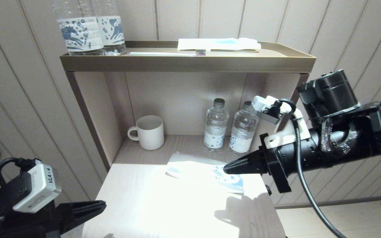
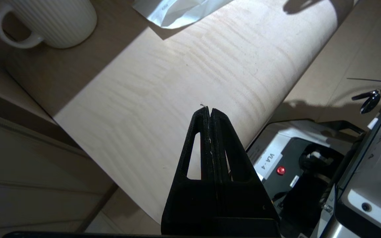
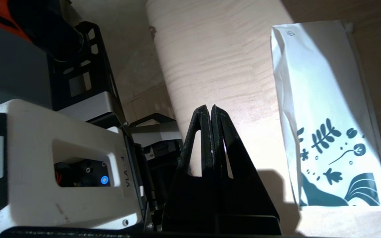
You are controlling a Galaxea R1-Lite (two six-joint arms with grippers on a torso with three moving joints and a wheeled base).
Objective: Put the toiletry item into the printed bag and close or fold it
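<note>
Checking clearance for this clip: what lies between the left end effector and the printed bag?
Only bare lit tabletop: in the left wrist view, nothing lies between the shut left end effector and the printed bag.

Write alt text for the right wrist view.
The right tool, shut and empty, hangs over a pale wooden tabletop beside the printed bag, which lies flat, its dark-blue leaf print at one end. The left arm's white camera housing fills the other side.
</note>
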